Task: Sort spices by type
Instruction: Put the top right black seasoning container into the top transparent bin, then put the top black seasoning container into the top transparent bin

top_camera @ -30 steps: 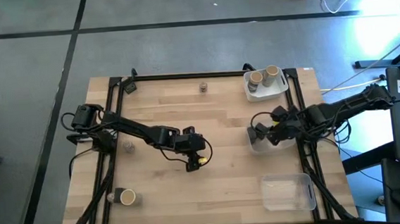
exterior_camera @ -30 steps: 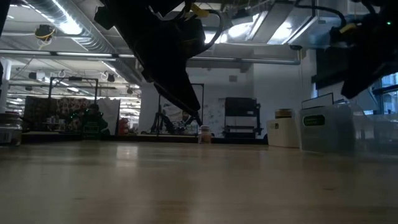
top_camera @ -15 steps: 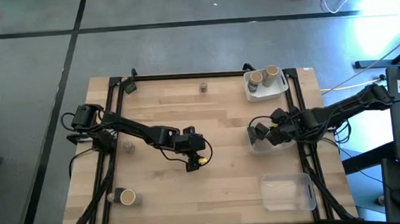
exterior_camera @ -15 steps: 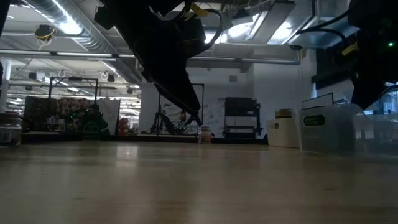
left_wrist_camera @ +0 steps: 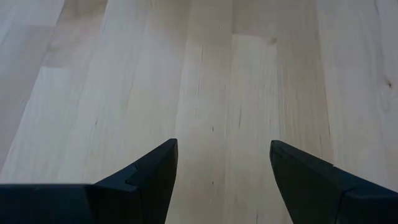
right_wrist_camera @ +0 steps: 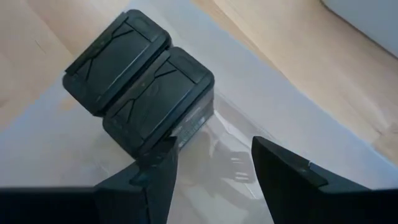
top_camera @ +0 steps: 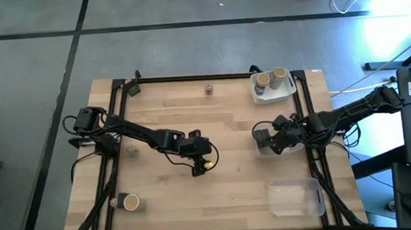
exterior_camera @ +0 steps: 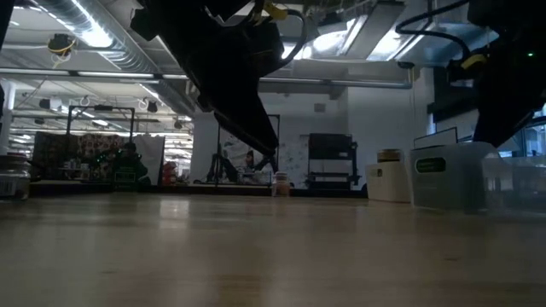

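While open, right gripper [right_wrist_camera: 214, 163] over blocks [right_wrist_camera: 142, 84] (touching).

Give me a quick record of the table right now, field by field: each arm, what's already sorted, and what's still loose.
left tool: open, empty, over bare table near the middle
right tool: open, over a clear tray at the right side
dark grey blocks: two, touching, in that clear tray
white tray: two tan-topped jars
loose: tan-topped jar front left, small jar far edge
second clear tray: front right
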